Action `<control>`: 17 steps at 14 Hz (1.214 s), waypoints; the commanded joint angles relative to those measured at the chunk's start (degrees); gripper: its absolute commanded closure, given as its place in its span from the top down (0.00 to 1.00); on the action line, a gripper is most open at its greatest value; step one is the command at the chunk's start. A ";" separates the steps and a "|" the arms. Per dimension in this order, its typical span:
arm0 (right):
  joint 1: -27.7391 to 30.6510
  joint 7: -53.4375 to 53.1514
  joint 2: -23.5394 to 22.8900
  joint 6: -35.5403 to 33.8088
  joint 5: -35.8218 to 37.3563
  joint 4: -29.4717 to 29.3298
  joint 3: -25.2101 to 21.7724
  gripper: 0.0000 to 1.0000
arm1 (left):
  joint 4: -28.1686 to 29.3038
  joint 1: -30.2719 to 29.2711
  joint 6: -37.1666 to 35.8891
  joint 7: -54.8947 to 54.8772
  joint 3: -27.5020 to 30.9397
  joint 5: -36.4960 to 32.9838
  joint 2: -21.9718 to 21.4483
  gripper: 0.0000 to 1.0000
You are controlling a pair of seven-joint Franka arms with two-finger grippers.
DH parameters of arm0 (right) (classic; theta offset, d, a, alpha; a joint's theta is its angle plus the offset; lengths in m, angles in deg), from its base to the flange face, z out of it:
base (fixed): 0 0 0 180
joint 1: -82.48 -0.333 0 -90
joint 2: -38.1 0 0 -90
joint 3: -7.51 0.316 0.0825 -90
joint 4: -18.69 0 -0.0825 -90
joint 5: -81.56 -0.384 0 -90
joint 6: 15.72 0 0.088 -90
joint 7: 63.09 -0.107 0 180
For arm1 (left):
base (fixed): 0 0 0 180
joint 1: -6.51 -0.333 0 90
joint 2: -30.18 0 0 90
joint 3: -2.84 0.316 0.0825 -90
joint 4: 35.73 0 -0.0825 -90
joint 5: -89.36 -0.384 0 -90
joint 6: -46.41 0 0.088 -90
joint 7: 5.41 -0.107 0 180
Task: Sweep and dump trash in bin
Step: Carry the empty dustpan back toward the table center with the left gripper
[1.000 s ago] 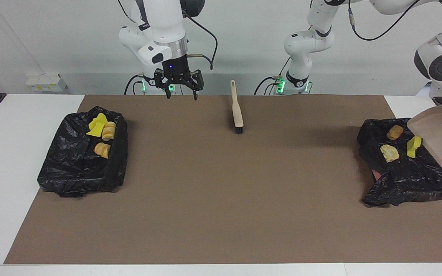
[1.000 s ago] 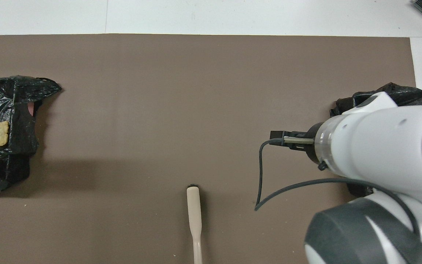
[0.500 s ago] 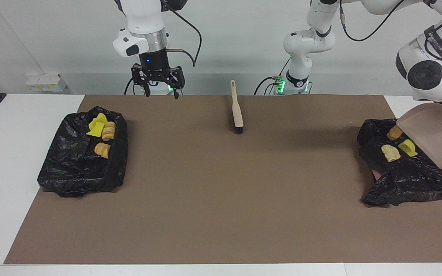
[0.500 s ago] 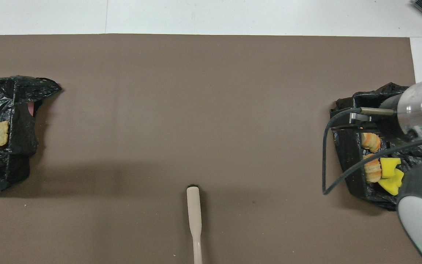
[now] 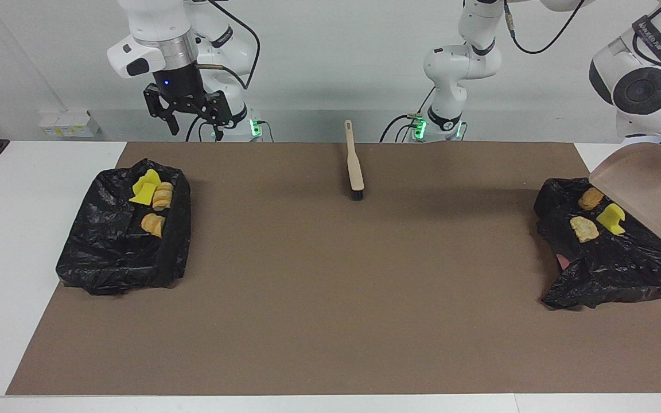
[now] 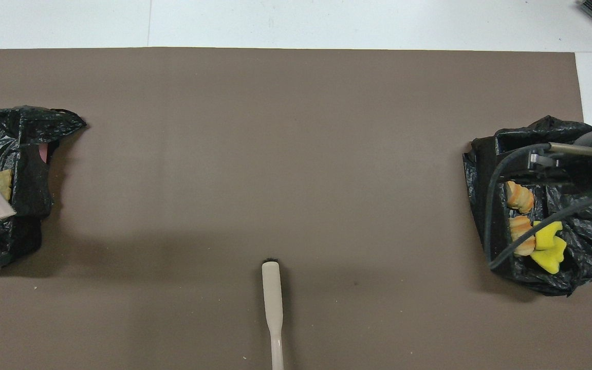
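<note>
The trash lies in two black-bagged bins. The bin [image 5: 112, 258] at the right arm's end holds a yellow wedge [image 5: 146, 188] and two tan lumps [image 5: 163, 196]. The bin [image 5: 611, 269] at the left arm's end holds two tan lumps [image 5: 584, 228] and a yellow wedge [image 5: 611, 218]. A beige dustpan [image 5: 646, 189] hangs tilted over that bin, mouth down, carried by my left arm. Its handle and my left gripper run off the edge of the facing view. My right gripper [image 5: 194, 132] hangs open and empty in the air, high above its bin.
A beige brush [image 5: 355, 166] lies on the brown mat [image 5: 330, 287] midway between the arms, near the robots, bristle end pointing away from them. White table shows around the mat. The right arm's cable [image 6: 496, 216] loops over its bin.
My right gripper rose and swung from the mat's middle toward its own end of the table. The dustpan shifted farther over its bin, and the yellow wedge settled in the bag.
</note>
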 commanded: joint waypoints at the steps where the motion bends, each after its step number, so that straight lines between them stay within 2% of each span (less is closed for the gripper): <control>1: -0.57 1.08 0.61 -0.60 -0.41 0.57 -2.61 1.00 | 0.37 2.28 -3.23 10.25 -0.34 8.29 -1.50 0.00; 5: -0.40 6.96 -0.26 -1.03 -2.44 -0.30 -4.63 1.00 | 1.60 6.05 -4.03 25.73 -0.34 21.31 -2.64 0.00; 10: 0.21 7.05 -0.44 -1.74 -2.61 -0.31 -4.46 1.00 | 2.14 10.45 -2.71 44.80 -0.34 37.75 -3.26 0.00; 14: 0.74 7.84 -1.41 -2.97 -1.65 -2.07 -4.11 1.00 | 3.80 14.85 1.93 53.77 -0.34 46.18 -4.40 0.00; 17: 0.04 8.90 -1.67 -2.62 -1.47 -1.98 -4.46 1.00 | 5.91 21.60 6.77 61.60 -0.43 48.31 -4.93 0.00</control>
